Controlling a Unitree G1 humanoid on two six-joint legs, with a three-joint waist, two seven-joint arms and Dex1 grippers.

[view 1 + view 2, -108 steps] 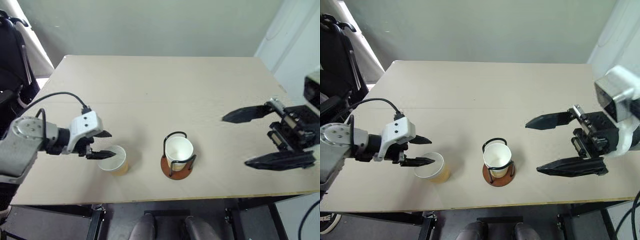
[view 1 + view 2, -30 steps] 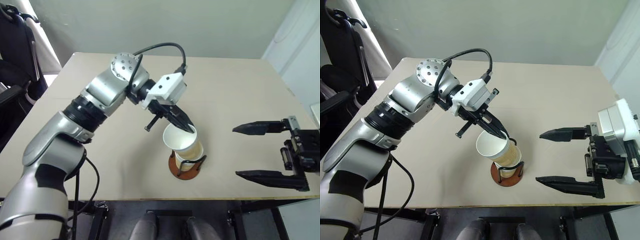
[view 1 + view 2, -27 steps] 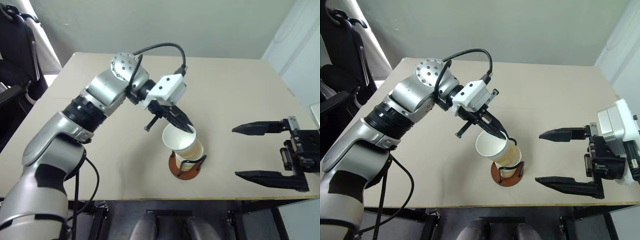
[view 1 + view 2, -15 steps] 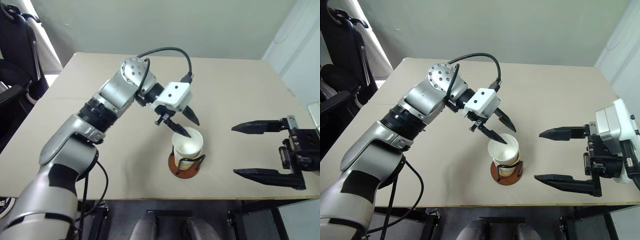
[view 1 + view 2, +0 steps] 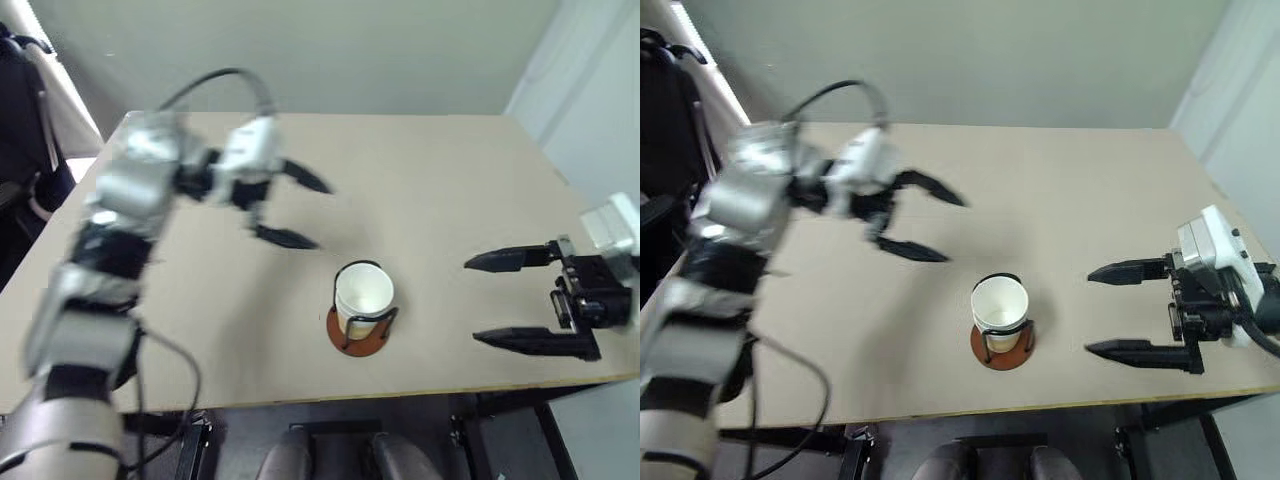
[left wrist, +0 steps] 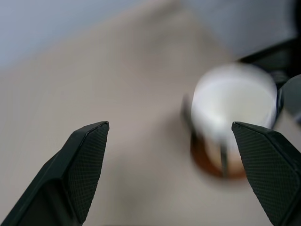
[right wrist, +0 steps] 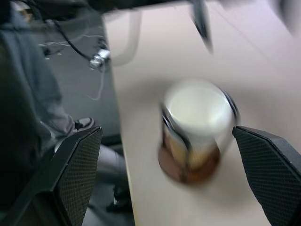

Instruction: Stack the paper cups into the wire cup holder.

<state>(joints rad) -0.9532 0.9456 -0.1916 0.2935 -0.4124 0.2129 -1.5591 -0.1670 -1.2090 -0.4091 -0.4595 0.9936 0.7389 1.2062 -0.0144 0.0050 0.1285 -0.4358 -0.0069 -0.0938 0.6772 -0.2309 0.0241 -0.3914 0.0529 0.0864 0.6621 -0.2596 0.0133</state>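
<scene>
We see the tapered yellow-tan paper cups (image 5: 364,298), white inside, nested upright in the black wire cup holder (image 5: 357,330) on its round reddish-brown wooden base. It stands on the matte beige table (image 5: 430,200), between our wide-open, empty left gripper (image 5: 292,208) and wide-open, empty right gripper (image 5: 505,300). A pale wall lies behind.

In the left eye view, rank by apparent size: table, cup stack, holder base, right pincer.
1. Table.
2. Right pincer, open; it sits nearer the camera, so unsure against the cups.
3. Cup stack.
4. Holder base, mostly hidden beneath the cups.
</scene>
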